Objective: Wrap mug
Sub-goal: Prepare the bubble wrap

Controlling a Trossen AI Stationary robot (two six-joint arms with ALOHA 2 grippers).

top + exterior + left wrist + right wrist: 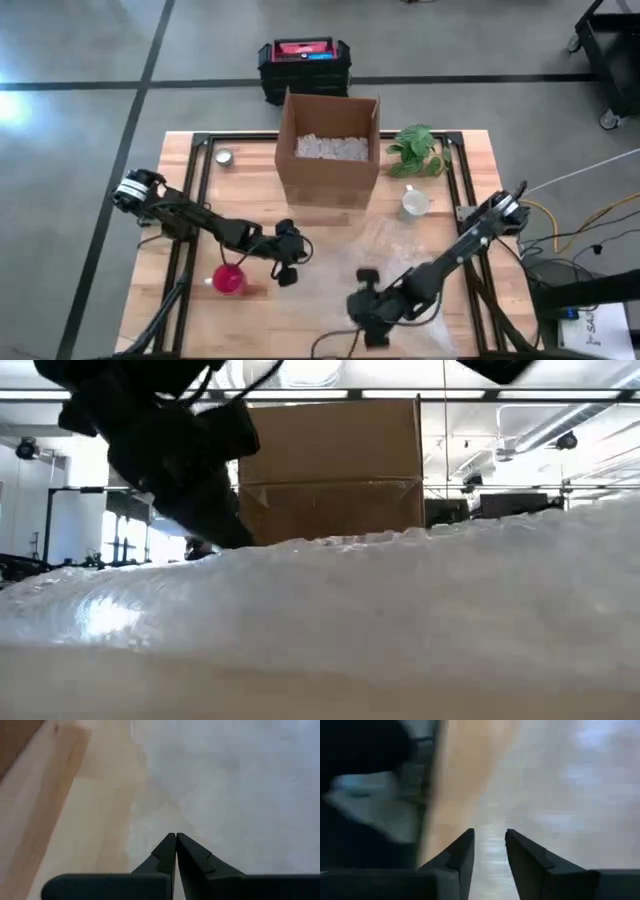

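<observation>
On the wooden table (190,150), a clear bubble-wrap sheet (395,250) lies before the open cardboard box (328,150). My left gripper (175,839), fingers pressed together, sits at the sheet's left edge; my right gripper (489,840), slightly parted, holds nothing. The white mug (415,203) stands beside the sheet's far edge.

An open cardboard box (328,150) holding white packing fill (331,147) is standing at the far middle of the wooden table (250,170). A green plant (417,150) is lying just beside its right. A small round tin (224,156) is sitting far left. A black crate (304,68) is resting on the floor beyond.
</observation>
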